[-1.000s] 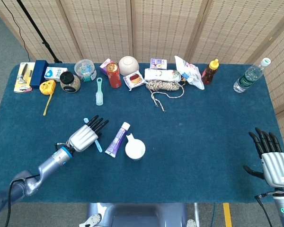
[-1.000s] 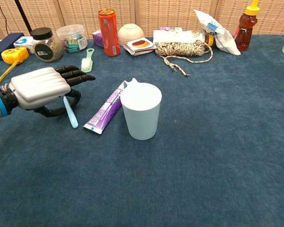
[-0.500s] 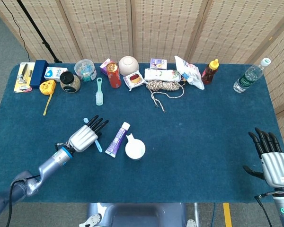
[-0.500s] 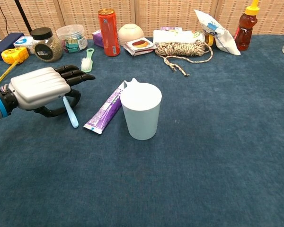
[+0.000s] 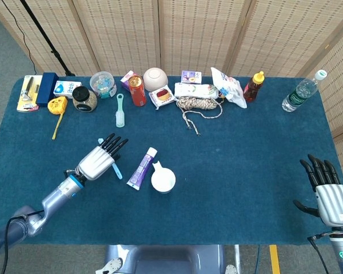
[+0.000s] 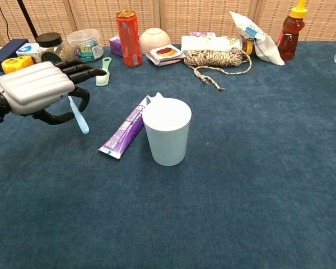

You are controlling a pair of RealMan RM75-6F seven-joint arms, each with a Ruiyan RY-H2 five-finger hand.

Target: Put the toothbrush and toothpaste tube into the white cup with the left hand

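Note:
My left hand (image 5: 97,160) (image 6: 35,89) pinches the light blue toothbrush (image 6: 78,115) (image 5: 116,170) between thumb and fingers, its handle hanging down a little above the cloth. The purple and white toothpaste tube (image 6: 124,129) (image 5: 142,168) lies flat just to the right of the hand, its cap end touching the white cup (image 6: 167,138) (image 5: 163,180). The cup stands upright with nothing in it. My right hand (image 5: 330,194) is held above the table's near right edge, fingers straight and apart, holding nothing.
Along the back of the blue table (image 5: 246,154) stand a red can (image 6: 128,31), a green brush (image 6: 104,72), a jar (image 6: 52,52), a rope coil (image 6: 218,59), a sauce bottle (image 6: 290,31) and a water bottle (image 5: 302,91).
My left hand has risen and drawn back to the left, lifting the toothbrush off the cloth. Tube, cup and right hand have not moved.

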